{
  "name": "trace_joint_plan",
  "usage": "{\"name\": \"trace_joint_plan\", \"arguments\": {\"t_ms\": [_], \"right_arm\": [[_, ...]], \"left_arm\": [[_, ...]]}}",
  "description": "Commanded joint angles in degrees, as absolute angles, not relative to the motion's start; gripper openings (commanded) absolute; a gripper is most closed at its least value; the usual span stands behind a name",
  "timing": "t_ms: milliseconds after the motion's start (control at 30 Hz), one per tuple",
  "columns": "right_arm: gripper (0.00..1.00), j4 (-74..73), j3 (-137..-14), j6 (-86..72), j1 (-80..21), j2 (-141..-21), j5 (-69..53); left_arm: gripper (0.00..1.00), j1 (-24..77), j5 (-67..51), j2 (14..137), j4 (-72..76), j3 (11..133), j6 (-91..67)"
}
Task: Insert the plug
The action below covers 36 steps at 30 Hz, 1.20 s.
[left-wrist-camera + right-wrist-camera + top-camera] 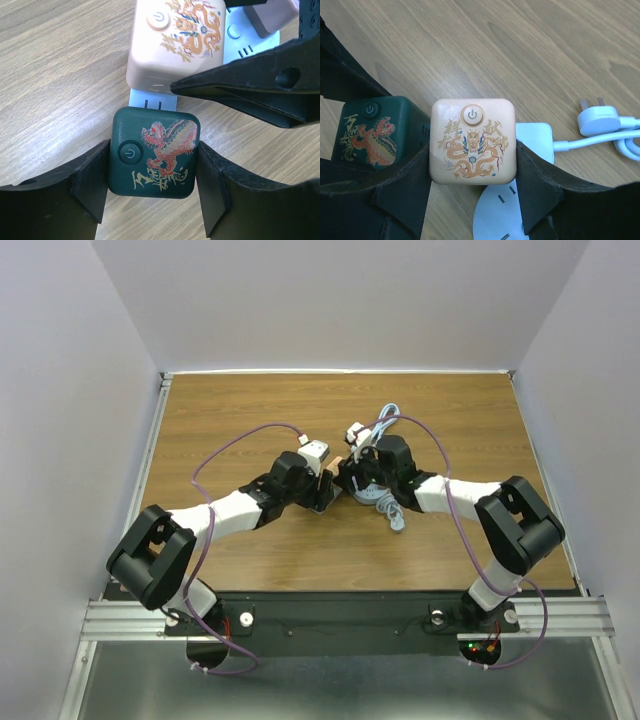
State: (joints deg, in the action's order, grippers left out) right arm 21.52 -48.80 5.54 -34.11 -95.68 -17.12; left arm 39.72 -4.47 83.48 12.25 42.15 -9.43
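A dark green cube adapter (pixel 154 152) with a red dragon and a power button is held up off the wooden table. My left gripper (pixel 152 186) is shut on it, one finger against each side. A peach cube adapter (pixel 472 140) with a gold dragon is right beside it, and my right gripper (pixel 472 192) is shut on its sides. The peach cube (pixel 180 45) sits on white socket parts (pixel 497 215). A white plug (pixel 597 117) on a white cable lies loose on the table to the right. In the top view both grippers (pixel 325 485) (pixel 352 475) meet at the table's middle.
The white cable (pixel 390 512) coils under and behind the right arm. A finger of the right gripper (pixel 260 85) crosses the left wrist view just above the green cube. The purple arm cables (pixel 215 465) loop over the table on both sides.
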Motion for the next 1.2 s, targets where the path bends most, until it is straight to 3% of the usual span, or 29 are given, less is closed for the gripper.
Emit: {"name": "trace_joint_plan", "arguments": {"t_ms": [0,633,1167], "right_arm": [[0.0,17.05,-46.15,4.66,-34.19,-96.94,-14.68],[0.0,17.75,-44.48,2.29,-36.74,-102.65,-9.41],[0.0,17.49,-37.53,-3.08,-39.2,-100.1,-5.36]], "left_arm": [[0.0,39.46,-7.38,83.93,5.71,42.89,-11.43],[0.0,39.38,-8.35,83.14,6.94,42.36,-10.99],[0.0,39.46,-8.35,83.15,6.68,42.63,-10.81]]}}
